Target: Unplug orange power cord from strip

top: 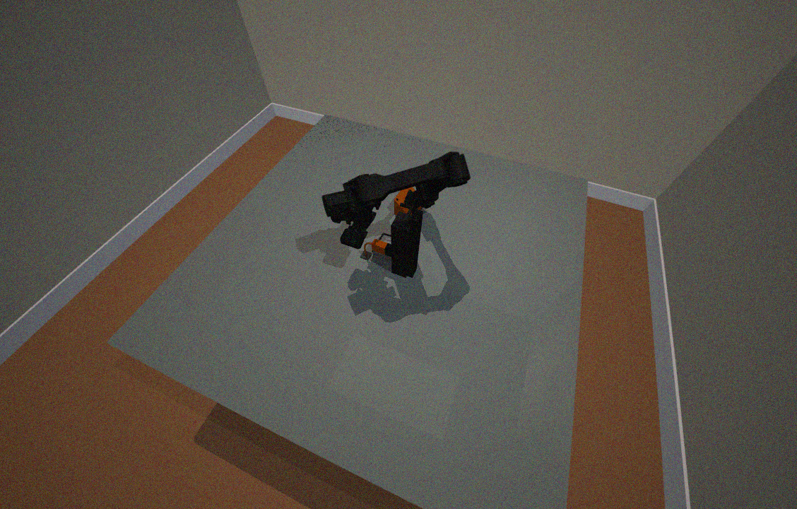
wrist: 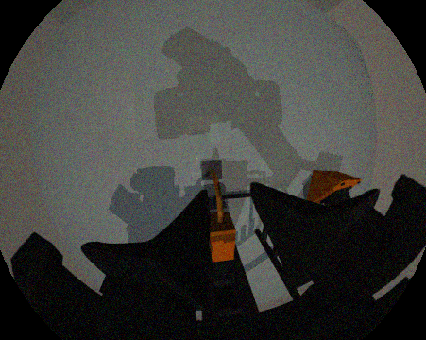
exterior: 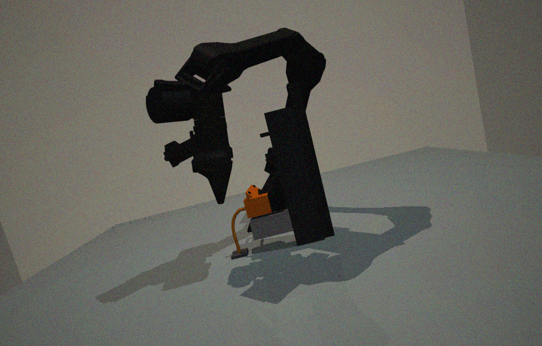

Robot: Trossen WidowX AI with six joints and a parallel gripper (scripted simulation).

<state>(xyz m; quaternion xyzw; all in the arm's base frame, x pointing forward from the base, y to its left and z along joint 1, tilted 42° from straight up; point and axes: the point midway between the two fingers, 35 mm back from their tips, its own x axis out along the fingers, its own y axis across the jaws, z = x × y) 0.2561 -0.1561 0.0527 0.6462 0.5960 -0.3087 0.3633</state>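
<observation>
The orange plug point(top: 380, 245) point(exterior: 257, 206) point(wrist: 223, 246) sits against the side of a tall black upright body point(top: 405, 243) point(exterior: 307, 193), which looks like the power strip. Its prongs are hidden. The orange cord point(exterior: 233, 223) point(wrist: 218, 198) curves down from the plug's outer end to a small dark block point(exterior: 239, 253) point(wrist: 212, 169) on the surface. My gripper point(exterior: 220, 201) point(wrist: 229, 192) points down with its fingers partly open and nothing between them. In the exterior view its tips show left of the plug and slightly above it; in the wrist view the plug lies below the gap between the tips.
A grey block point(exterior: 271, 224) sits beneath the plug. A second orange piece with dark holes point(top: 401, 199) point(exterior: 252, 192) point(wrist: 323, 184) is close by, right of the fingers in the wrist view. A thin dark bar point(wrist: 237, 195) crosses beyond the fingertips. My arm arches over the upright body.
</observation>
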